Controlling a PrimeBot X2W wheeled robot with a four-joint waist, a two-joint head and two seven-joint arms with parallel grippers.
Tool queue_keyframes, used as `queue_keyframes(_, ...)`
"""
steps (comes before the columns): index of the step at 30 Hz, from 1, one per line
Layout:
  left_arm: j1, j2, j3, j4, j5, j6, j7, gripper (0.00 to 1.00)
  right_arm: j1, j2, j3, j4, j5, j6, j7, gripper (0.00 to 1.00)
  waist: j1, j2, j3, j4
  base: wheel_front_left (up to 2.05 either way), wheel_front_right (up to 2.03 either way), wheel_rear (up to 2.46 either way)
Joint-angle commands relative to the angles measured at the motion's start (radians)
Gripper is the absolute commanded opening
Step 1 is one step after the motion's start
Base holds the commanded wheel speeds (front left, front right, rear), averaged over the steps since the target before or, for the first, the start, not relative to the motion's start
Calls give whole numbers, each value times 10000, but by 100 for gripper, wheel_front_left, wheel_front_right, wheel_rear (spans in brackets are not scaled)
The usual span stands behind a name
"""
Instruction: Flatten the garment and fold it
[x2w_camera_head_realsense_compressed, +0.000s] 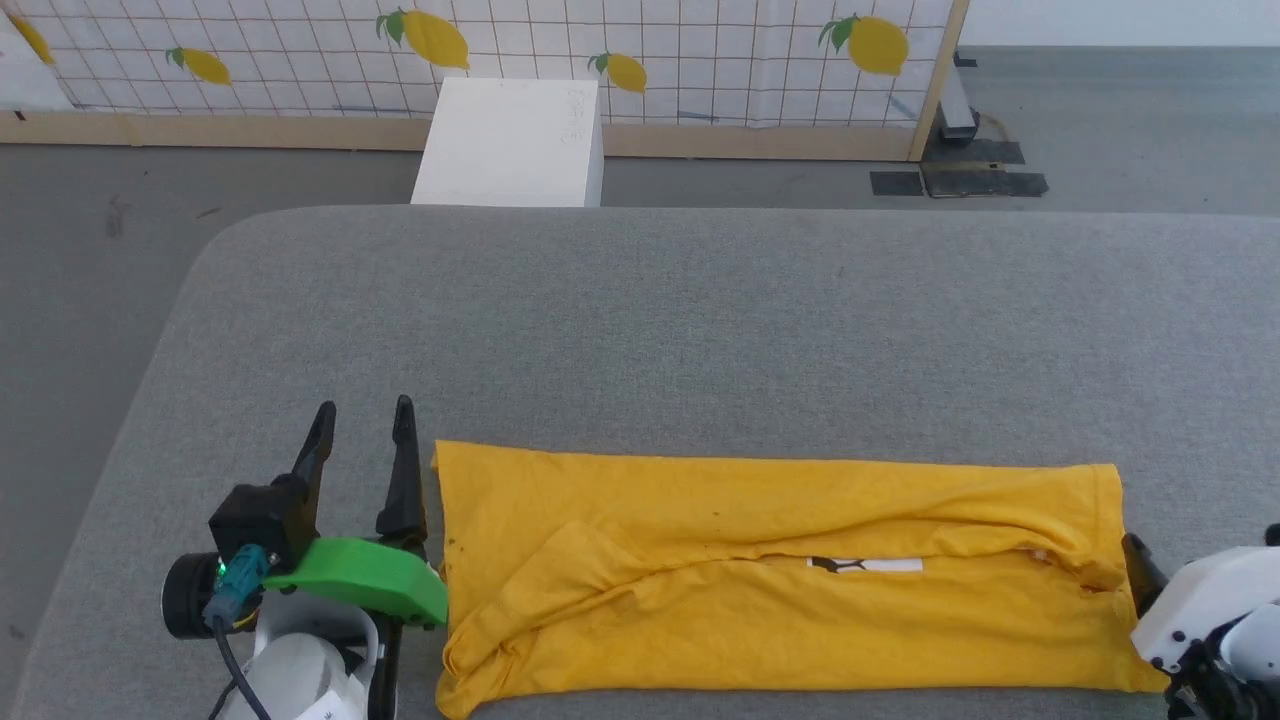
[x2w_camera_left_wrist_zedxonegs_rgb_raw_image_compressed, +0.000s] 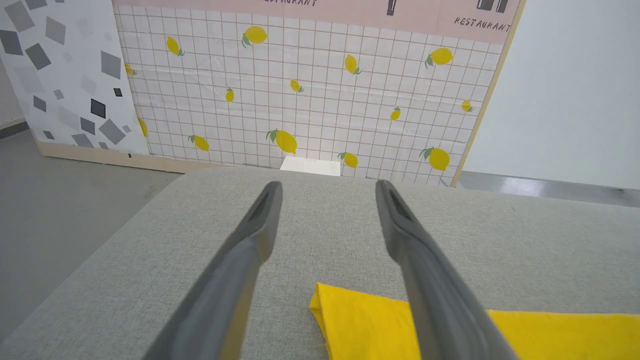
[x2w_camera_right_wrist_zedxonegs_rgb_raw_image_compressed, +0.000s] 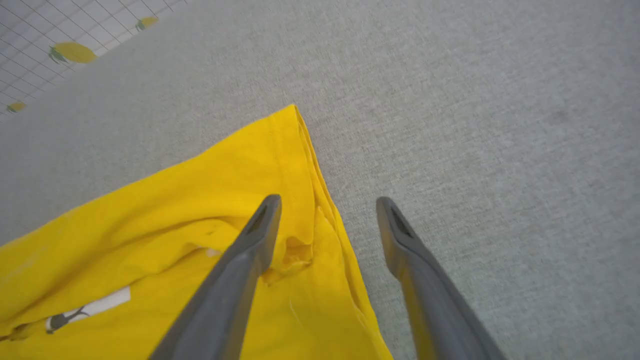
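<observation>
The garment (x2w_camera_head_realsense_compressed: 780, 580) is lying on the grey counter (x2w_camera_head_realsense_compressed: 700, 330), folded lengthwise into a long yellow band. A strip of white print with black lines (x2w_camera_head_realsense_compressed: 865, 565) is peeking out of the fold running along its middle, and a sleeve is lying creased at its left end.

The left gripper (x2w_camera_head_realsense_compressed: 364, 408) is sitting just beside the garment's left end, fingers pointing away from the robot. Its jaws are standing wide and are holding nothing. In the left wrist view, this gripper (x2w_camera_left_wrist_zedxonegs_rgb_raw_image_compressed: 327, 185) is crossing the garment's far left corner (x2w_camera_left_wrist_zedxonegs_rgb_raw_image_compressed: 360, 320) with one finger.

The right gripper (x2w_camera_right_wrist_zedxonegs_rgb_raw_image_compressed: 328, 201) is hanging at the garment's right end. One finger is over the hemmed edge (x2w_camera_right_wrist_zedxonegs_rgb_raw_image_compressed: 300, 165) and the other over bare counter beyond it. Its jaws are gaping wide too, gripping nothing. Whether the fingers are touching the cloth cannot be told.

Beyond the garment, past the counter's far edge, a white box (x2w_camera_head_realsense_compressed: 510, 140) is standing before a lemon-patterned wall (x2w_camera_head_realsense_compressed: 700, 60).
</observation>
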Motion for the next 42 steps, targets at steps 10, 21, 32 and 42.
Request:
queue_keyframes(10,-116,-650,702,462,1003,-788,-47,100,-1103,42,50,2228,-1056,-13,1483,100,0,0,38,14,0,0,0)
queue_keyframes(21,-116,-973,1173,711,1462,-1280,-47,100,-1164,-21,491,2224,-959,-13,2195,0,0,0,83,-18,0,0,0)
queue_keyframes(32,-174,-1175,1434,837,1782,-1603,-47,100,-822,-951,-1181,1720,-2452,-13,870,0,0,0,240,-40,0,0,0)
queue_keyframes(42,-257,-1306,1562,890,1978,-1790,-47,100,-645,-1061,-2589,1362,-3737,-13,7,0,0,0,329,3,0,0,0)
